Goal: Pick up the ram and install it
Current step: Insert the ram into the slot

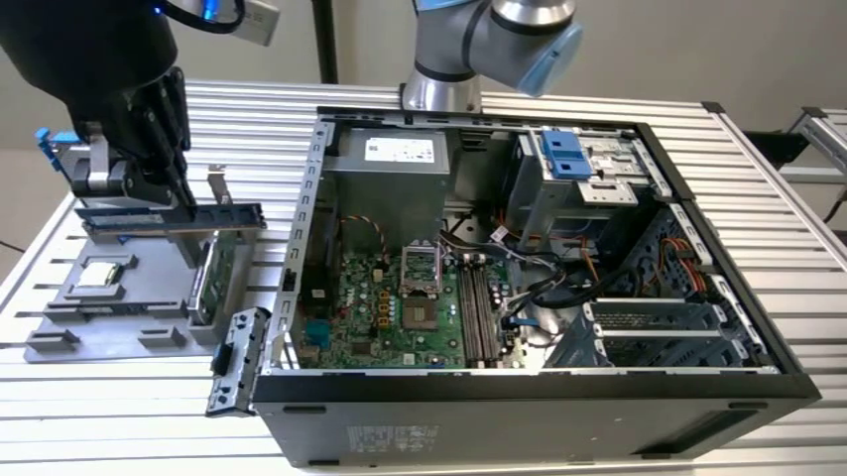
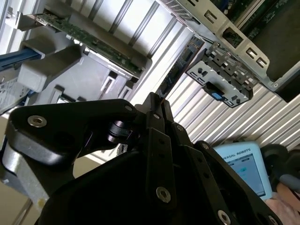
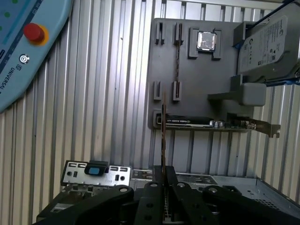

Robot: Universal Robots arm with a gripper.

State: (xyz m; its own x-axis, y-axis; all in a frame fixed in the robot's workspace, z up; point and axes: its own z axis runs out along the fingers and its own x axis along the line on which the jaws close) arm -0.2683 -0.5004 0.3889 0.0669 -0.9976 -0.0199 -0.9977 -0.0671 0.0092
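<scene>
A: Tray (image 3: pixel 197 89)?
B: Grey, on the desk (image 1: pixel 755 159). It holds a CPU (image 3: pixel 206 41), a drive (image 3: pixel 267 42), a green card (image 3: pixel 206 122) on edge, and another thin stick (image 3: pixel 177 61) standing in its slots.
A: Case (image 1: pixel 530 416)?
B: Open, motherboard (image 1: pixel 384 307) showing in the exterior view. Both wrist views add a pendant (image 3: pixel 18 18).
A: Ram (image 3: pixel 163 131)?
B: Edge-on in the first wrist view. The gripper (image 3: pixel 164 171) jaws are clamped on it, over the tray's case-side edge, outside the case.
</scene>
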